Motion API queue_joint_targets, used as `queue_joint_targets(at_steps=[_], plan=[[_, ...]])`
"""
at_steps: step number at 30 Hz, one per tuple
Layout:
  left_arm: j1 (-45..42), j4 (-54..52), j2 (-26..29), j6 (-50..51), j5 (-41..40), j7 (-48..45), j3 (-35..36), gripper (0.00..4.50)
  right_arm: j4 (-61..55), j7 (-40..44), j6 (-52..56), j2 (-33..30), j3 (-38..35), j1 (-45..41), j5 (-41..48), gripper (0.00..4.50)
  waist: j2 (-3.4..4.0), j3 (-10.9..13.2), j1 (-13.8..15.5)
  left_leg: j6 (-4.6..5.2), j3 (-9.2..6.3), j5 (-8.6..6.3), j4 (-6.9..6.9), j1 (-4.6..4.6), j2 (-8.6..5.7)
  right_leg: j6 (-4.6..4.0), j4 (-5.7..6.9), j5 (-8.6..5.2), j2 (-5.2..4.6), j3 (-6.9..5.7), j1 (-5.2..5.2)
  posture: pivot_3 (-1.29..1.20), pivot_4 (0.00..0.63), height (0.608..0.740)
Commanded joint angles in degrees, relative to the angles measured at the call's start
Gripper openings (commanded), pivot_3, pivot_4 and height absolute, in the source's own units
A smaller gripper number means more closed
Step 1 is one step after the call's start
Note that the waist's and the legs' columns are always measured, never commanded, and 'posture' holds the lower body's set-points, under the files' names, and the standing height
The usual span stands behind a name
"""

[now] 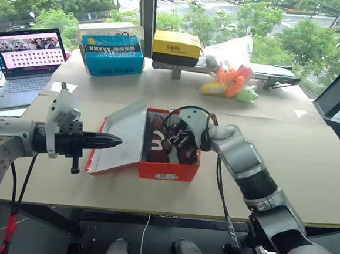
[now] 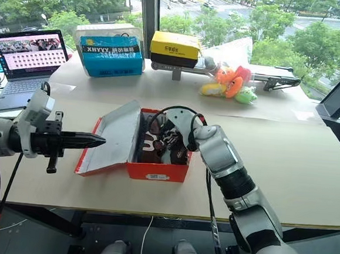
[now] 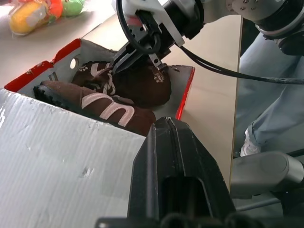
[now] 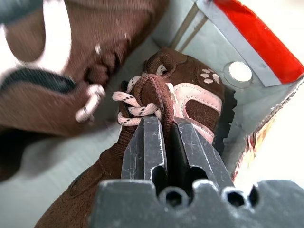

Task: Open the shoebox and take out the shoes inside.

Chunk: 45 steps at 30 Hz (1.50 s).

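Inside the shoebox [image 1: 168, 169], right tool [image 4: 164, 124] pinches a shoe [image 4: 175, 102].

Laptop [image 1: 27, 57] sat open at the table's far left corner, screen lit with a grid of small tiles. Blue box [image 1: 112, 54] with white lettering stood at the back, a clear plastic-wrapped package behind it. Yellow-and-black box [image 1: 176, 47] stood just beside it, nearer the window. Pile of plush toys [image 1: 229, 81] in orange, yellow and green lay further right, with a clear plastic bag [image 1: 232, 49] behind. Cardboard sheet [image 1: 308, 167] covered the tabletop. Trees and a street showed through the window
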Motion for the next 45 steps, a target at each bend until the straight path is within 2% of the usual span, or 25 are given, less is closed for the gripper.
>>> queue_joint_targets(at_steps=[1, 3, 13, 19, 31, 40, 42, 45], plan=[[-1.5, 0.1, 0.0, -1.0, 0.2, -0.4, 0.1, 0.0, -6.0, -0.3, 5.5, 1.6, -6.9, -3.0, 4.1, 0.01, 0.0, 0.0, 0.0, 0.0, 0.0, 0.0, 0.0, -0.14, 0.0, 0.01, 0.01, 0.0, 0.0, 0.0, -0.14, 0.0, 0.15, 0.739], [-1.7, 0.3, -0.1, -1.2, 0.4, -0.5, -0.2, 0.0, -6.9, -0.5, 7.8, 2.3, -9.4, -3.4, 5.8, 0.01, 0.0, 0.0, 0.0, 0.01, 0.0, 0.01, 0.01, -0.53, 0.0, 0.47, 0.06, 0.29, 0.01, 0.0, -0.55, 0.0, 0.15, 0.739], [-2.9, 1.3, -0.2, -1.9, 1.3, -1.5, -1.3, 0.0, -6.6, -3.7, 10.0, 2.6, -16.7, -2.8, 10.1, 0.01, 0.03, 0.0, 0.1, 0.01, 0.0, 0.01, 0.01, -0.67, -0.01, 0.52, 0.01, 0.28, 0.02, 0.0, -0.63, 0.0, 0.15, 0.739], [-3.5, 1.9, -0.3, -2.4, 2.2, -2.4, -1.9, 0.0, -4.7, -7.1, 11.7, 10.0, -29.1, -2.6, 16.1, 0.01, 0.03, 0.0, 0.0, 0.01, 0.0, 0.01, 0.03, -0.66, -0.01, 0.54, 0.02, 0.3, 0.02, 0.0, -0.62, 0.0, 0.15, 0.739], [-4.2, 2.7, -0.2, -2.5, 3.0, -3.0, -2.3, 0.0, -2.9, -11.4, 11.4, 14.6, -40.8, -1.0, 23.5, 0.01, 0.06, 0.0, -0.1, 0.01, -0.01, 0.01, 0.03, -0.67, -0.01, 0.56, 0.01, 0.32, 0.02, 0.01, -0.6, 0.0, 0.15, 0.739], [-4.0, 2.9, -0.2, -2.2, 2.8, -3.3, -2.1, 0.0, -8.3, -13.7, 19.9, 9.7, -51.3, -7.8, 31.2, 0.01, 0.31, 0.2, -0.1, 0.02, -0.03, 0.01, 0.02, -0.67, -0.02, 0.57, 0.01, 0.32, 0.02, 0.0, -0.6, 0.0, 0.15, 0.739], [-4.1, 3.1, -0.2, -2.3, 3.0, -3.3, -2.2, 0.0, -7.2, -14.7, 19.1, 7.7, -53.6, -8.8, 31.0, 0.01, 0.32, 0.2, -0.1, 0.02, -0.03, 0.01, 0.01, -0.66, -0.02, 0.57, 0.01, 0.32, 0.02, 0.0, -0.6, 0.0, 0.15, 0.739], [-4.2, 3.1, -0.4, -2.4, 3.1, -3.3, -2.4, 0.0, -3.0, -16.8, 12.6, 2.2, -53.0, -6.7, 27.4, 0.01, 0.32, 0.2, 0.1, 0.02, -0.03, 0.01, 0.02, -0.66, -0.02, 0.57, -0.02, 0.32, 0.02, 0.01, -0.57, 0.0, 0.15, 0.739]])
